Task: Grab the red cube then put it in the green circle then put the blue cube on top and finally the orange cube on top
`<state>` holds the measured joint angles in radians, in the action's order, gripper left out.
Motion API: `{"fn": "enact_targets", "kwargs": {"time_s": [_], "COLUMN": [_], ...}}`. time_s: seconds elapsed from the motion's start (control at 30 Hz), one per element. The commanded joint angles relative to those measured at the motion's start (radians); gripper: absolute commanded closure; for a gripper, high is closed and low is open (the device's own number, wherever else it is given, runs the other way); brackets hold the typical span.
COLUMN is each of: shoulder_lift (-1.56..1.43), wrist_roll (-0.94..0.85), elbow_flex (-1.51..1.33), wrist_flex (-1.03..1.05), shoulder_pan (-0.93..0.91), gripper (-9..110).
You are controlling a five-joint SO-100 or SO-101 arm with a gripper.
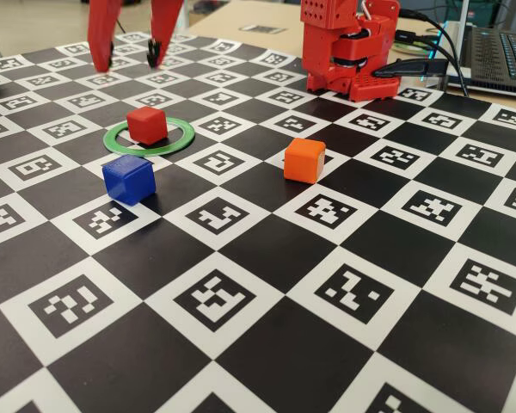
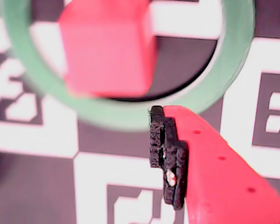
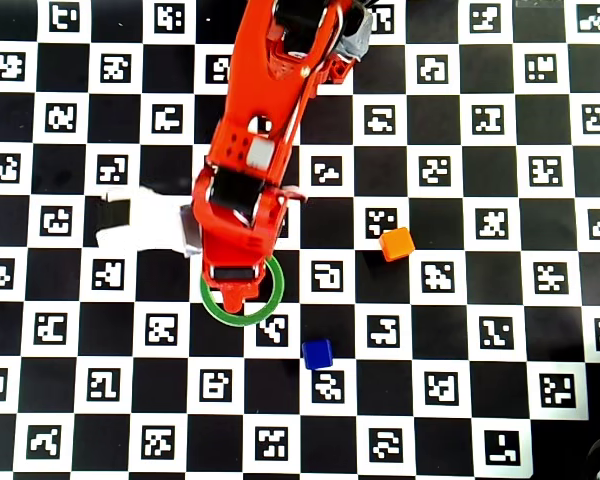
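The red cube [image 1: 146,125] sits inside the green circle [image 1: 182,138], slightly left of its centre in the fixed view. In the wrist view the red cube [image 2: 107,46] fills the top, with the green circle [image 2: 210,88] around it. My gripper [image 1: 129,64] hangs open above the board just behind the ring, with nothing between its fingers. One black pad [image 2: 168,158] shows in the wrist view. The blue cube [image 1: 129,179] rests just in front of the ring. The orange cube [image 1: 304,160] stands apart to the right. In the overhead view the arm hides the red cube.
The arm's red base [image 1: 351,52] stands at the back of the checkered marker board [image 1: 267,258]. A laptop [image 1: 500,53] and cables [image 1: 430,60] lie behind it at the right. In the overhead view, blue cube [image 3: 317,353] and orange cube [image 3: 396,244] lie right of the ring [image 3: 220,310].
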<state>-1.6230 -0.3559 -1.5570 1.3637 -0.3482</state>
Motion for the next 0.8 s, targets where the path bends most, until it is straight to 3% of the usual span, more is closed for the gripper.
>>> {"fn": "enact_targets", "kwargs": {"time_s": [0.0,0.33,0.47,0.77], "shoulder_lift": [-0.164,-0.061,0.005,0.250], "wrist_roll": [0.034,0.156,0.221,0.321], "elbow_flex": [0.144,0.439,0.476,0.583], "wrist_flex": [0.100,0.321,0.319,0.272], "shoulder_pan": [0.041,0.216,0.276,0.354], "gripper": [71,69,62,60]}}
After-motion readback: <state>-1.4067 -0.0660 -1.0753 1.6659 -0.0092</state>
